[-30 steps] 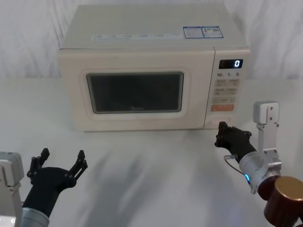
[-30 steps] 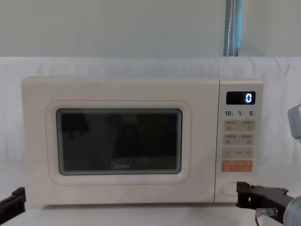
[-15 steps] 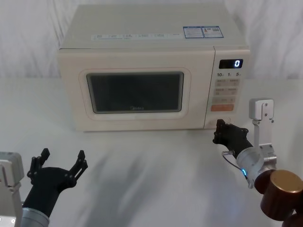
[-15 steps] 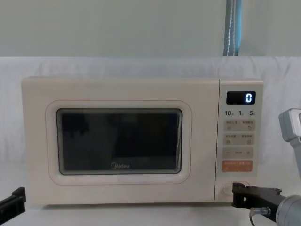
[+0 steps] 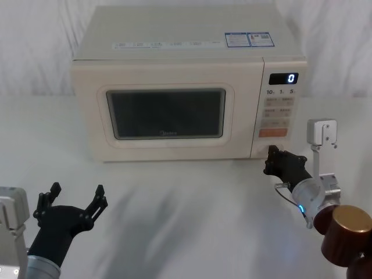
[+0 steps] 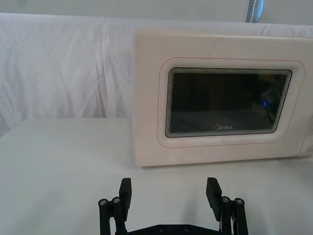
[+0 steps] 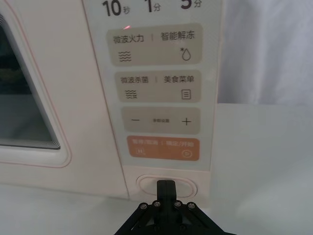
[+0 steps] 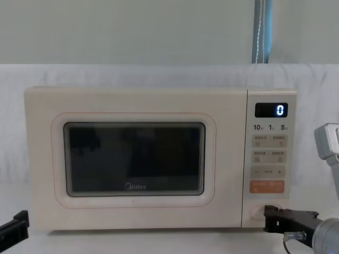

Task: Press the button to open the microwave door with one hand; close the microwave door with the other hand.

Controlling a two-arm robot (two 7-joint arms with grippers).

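Observation:
The microwave door (image 5: pixel 165 113) is shut, with its dark window facing me; it also shows as the door (image 8: pixel 132 159) in the chest view and the door (image 6: pixel 230 105) in the left wrist view. The wide cream button (image 7: pixel 145 185) sits at the bottom of the control panel, under the orange key. My right gripper (image 7: pixel 166 185) is shut, and its tip is right in front of the button's middle; I cannot tell if it touches. From the chest, the right gripper (image 8: pixel 268 217) overlaps the right part of the button (image 8: pixel 256 211). My left gripper (image 5: pixel 77 189) hangs open low at the front left.
The microwave (image 5: pixel 186 35) stands at the back of a white cloth-covered table (image 5: pixel 186 209). A lit display (image 5: pixel 283 78) reads 0. Above the button are the orange key (image 7: pixel 163 148) and cream keys (image 7: pixel 161 120). Open table lies between the left gripper (image 6: pixel 169 185) and the door.
My right gripper moved in toward the bottom of the panel, then eased slightly back to the right. The door stays shut. The left arm has not moved.

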